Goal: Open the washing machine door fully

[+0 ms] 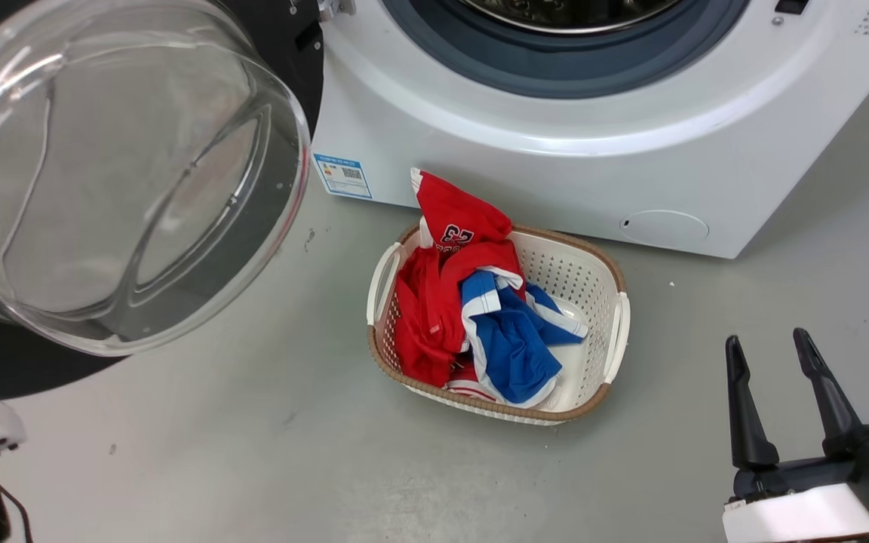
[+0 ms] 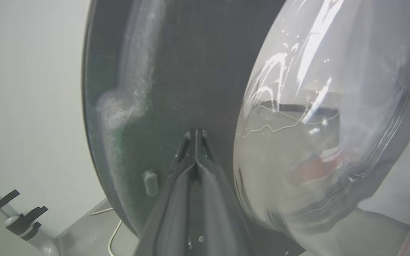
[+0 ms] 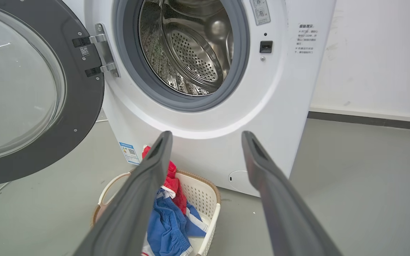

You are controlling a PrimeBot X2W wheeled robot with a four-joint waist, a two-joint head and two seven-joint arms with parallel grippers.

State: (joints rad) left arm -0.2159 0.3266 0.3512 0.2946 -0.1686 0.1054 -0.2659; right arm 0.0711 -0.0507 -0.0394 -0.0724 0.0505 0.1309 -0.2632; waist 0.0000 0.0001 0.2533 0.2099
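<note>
Just before the washing machine (image 1: 555,173) — white basket (image 1: 619,332) holds red, blue clothes (image 1: 434,302).

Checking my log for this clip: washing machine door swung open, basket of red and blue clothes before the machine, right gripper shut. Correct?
One error: the right gripper is open, its jaws well apart, as the right wrist view shows. The rest holds: washing machine door swung open, basket of red and blue clothes before the machine.

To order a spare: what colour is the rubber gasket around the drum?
Grey; the rubber gasket shows best in the right wrist view.
</note>
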